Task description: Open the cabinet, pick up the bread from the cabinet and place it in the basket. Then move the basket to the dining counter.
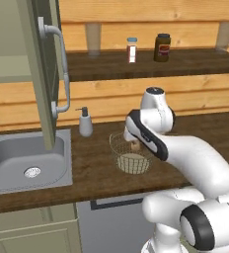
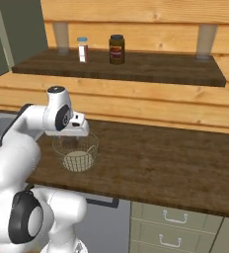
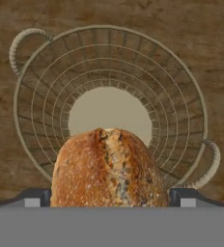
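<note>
The end effector (image 3: 110, 198) is grasping the bread (image 3: 109, 169). The jaws are standing wide, and in the hand view the loaf is filling the gap between the two fingertips. It is hanging just above the basket (image 3: 181, 72), roughly level with the rim and not resting on the pale bottom. In that view it is sitting over the basket's near wall rather than over the middle.

The basket is standing upright on the desk (image 1: 96, 173), with its two rope handles sticking out at opposite sides. Farther left, the cabinet (image 1: 40, 74) door is hanging open over the sink (image 1: 18, 163).

Judging by this, the first part of the task is looking done: the door is open and the bread is out of the cabinet. The drop into the basket is looking like the step in hand. Still left are letting go, taking hold of the basket, and carrying it to the dining counter.

In the hand view, the loaf's rounded end is pointing toward the basket's centre. Its long axis seems to be running across the line between the fingertips, with the split in the crust following it. The near end is cut off at the view's bottom, so its full length is staying uncertain.
</note>
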